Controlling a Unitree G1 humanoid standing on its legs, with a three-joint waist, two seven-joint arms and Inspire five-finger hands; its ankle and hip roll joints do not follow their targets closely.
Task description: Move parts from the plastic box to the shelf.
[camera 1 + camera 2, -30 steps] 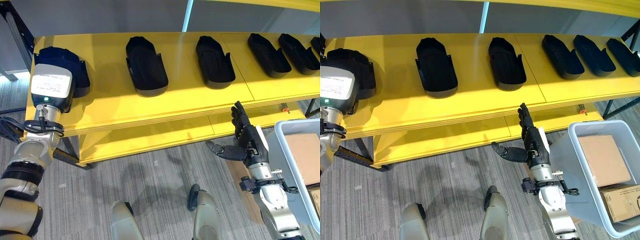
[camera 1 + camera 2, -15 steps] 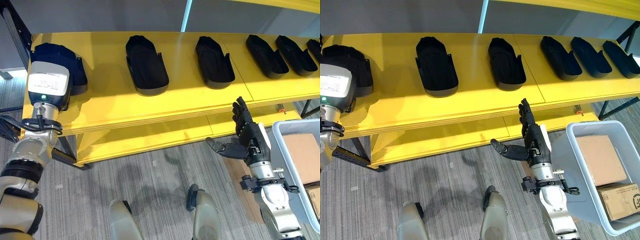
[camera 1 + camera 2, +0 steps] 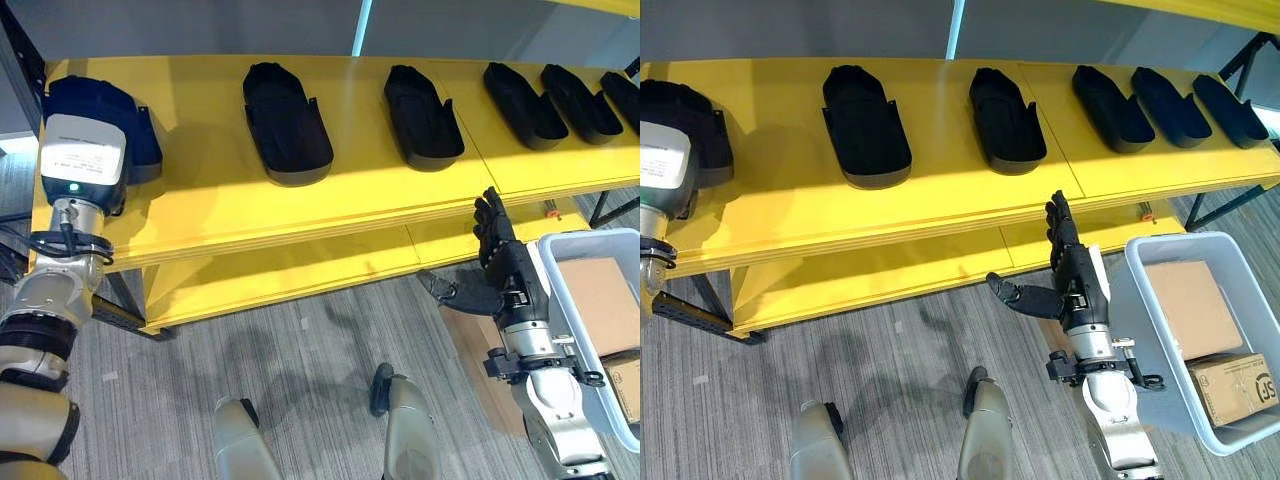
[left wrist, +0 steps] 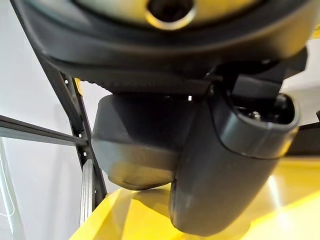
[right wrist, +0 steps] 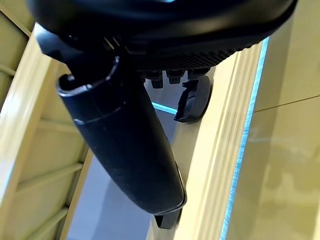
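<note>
Beside the plastic box, right hand spread empty; left hand's grip unclear.

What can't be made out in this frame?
- Left hand: in the left eye view the wrist housing covers it; the left wrist view shows the thumb, but the fingers are hidden, so its grip on the leftmost part is unclear.
- Plastic box: cut off by the left eye view's edge.
- Rightmost part: cut off there too.
</note>
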